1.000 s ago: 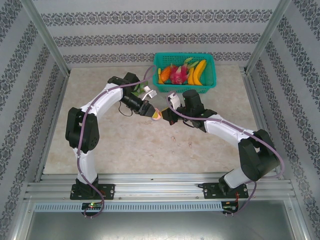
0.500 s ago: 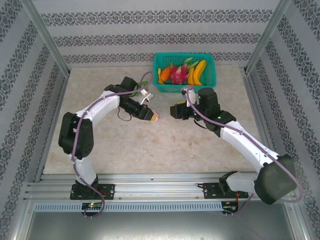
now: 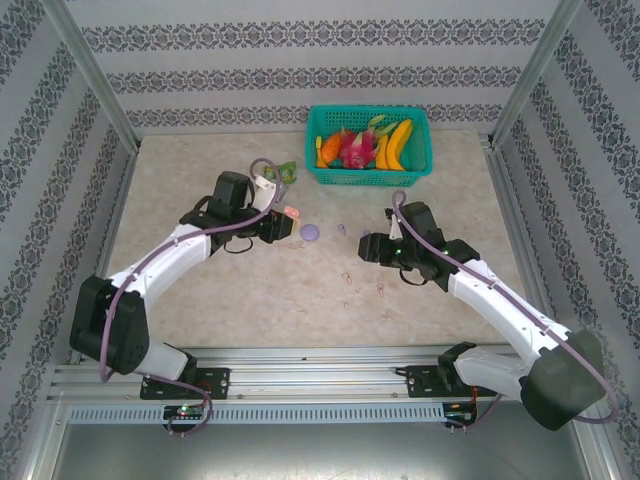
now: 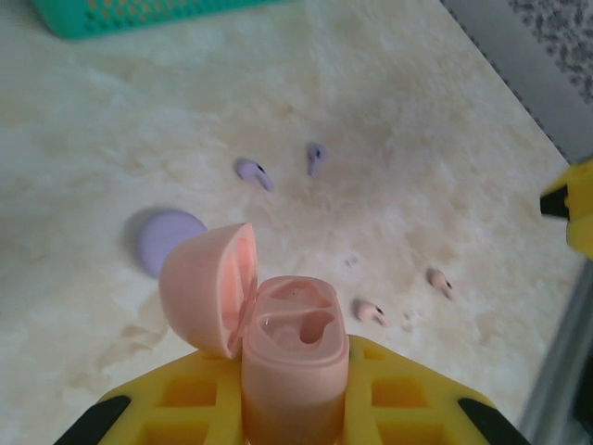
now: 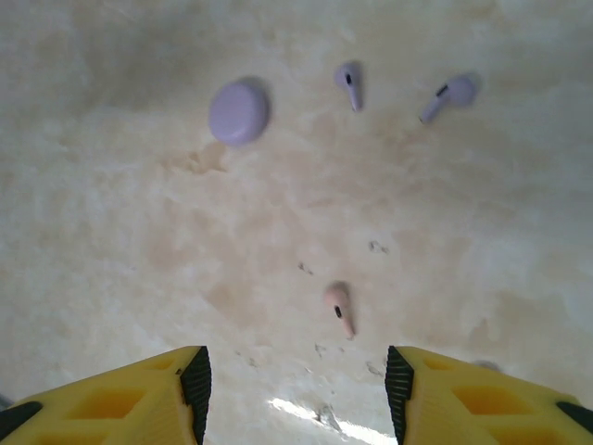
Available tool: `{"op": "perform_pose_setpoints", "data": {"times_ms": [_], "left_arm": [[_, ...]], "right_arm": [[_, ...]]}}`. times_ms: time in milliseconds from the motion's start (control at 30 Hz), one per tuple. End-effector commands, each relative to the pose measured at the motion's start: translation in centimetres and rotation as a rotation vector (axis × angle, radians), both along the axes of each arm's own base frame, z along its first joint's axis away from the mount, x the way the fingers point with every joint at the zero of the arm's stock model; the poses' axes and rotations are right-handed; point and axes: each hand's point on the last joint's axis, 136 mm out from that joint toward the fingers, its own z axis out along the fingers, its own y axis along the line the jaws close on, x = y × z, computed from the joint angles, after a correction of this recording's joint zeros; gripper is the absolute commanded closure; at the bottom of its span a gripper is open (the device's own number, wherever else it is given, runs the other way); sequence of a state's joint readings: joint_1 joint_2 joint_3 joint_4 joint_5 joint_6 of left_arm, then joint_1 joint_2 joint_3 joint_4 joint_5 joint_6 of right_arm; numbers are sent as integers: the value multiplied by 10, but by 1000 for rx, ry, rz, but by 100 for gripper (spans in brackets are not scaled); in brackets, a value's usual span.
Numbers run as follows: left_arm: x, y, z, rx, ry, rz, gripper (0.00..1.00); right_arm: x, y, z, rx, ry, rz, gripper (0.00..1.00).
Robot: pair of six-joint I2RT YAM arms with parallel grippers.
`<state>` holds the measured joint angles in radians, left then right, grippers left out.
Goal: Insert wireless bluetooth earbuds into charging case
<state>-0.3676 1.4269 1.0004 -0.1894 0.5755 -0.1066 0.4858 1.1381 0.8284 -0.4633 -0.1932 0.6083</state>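
My left gripper (image 4: 295,375) (image 3: 284,217) is shut on the pink charging case (image 4: 296,338), held upright with its lid (image 4: 206,289) flipped open to the left and both sockets empty. Beyond it on the table lie a shut lilac case (image 4: 169,239) (image 5: 239,111) (image 3: 310,232), two lilac earbuds (image 4: 252,171) (image 4: 315,158) (image 5: 349,83) (image 5: 449,93), and two pink earbuds (image 4: 372,312) (image 4: 441,281). My right gripper (image 5: 296,389) (image 3: 366,247) hovers open above the table, with one pink earbud (image 5: 339,308) lying just ahead of its fingers.
A teal basket (image 3: 420,170) of toy fruit stands at the back centre. A green toy (image 3: 285,170) lies behind my left arm. Metal frame posts and rails line both table sides. Open tabletop stretches in front of the earbuds.
The two grippers, together at the pink case a second ago, have drawn apart. The right one opened and pulled back right. The left arm swung left, still gripping the case.
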Motion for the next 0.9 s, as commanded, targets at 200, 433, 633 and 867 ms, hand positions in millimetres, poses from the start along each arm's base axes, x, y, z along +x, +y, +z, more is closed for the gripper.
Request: {"op": "perform_pose_setpoints", "data": {"times_ms": [200,433,633,867], "left_arm": [[8,-12,29,-39,-491,67,100],[-2,-18,24,-72,-625,90,100],[-13,-21,37,-125,-782,78,100],[-27,-23,52,-153,-875,51,100]], "right_arm": [[-11,-1,-39,-160,127,31,45],[-9,-3,-44,-225,144,64,44],[-6,5,-49,-238,157,93,44],[-2,15,-61,-257,190,138,44]]}}
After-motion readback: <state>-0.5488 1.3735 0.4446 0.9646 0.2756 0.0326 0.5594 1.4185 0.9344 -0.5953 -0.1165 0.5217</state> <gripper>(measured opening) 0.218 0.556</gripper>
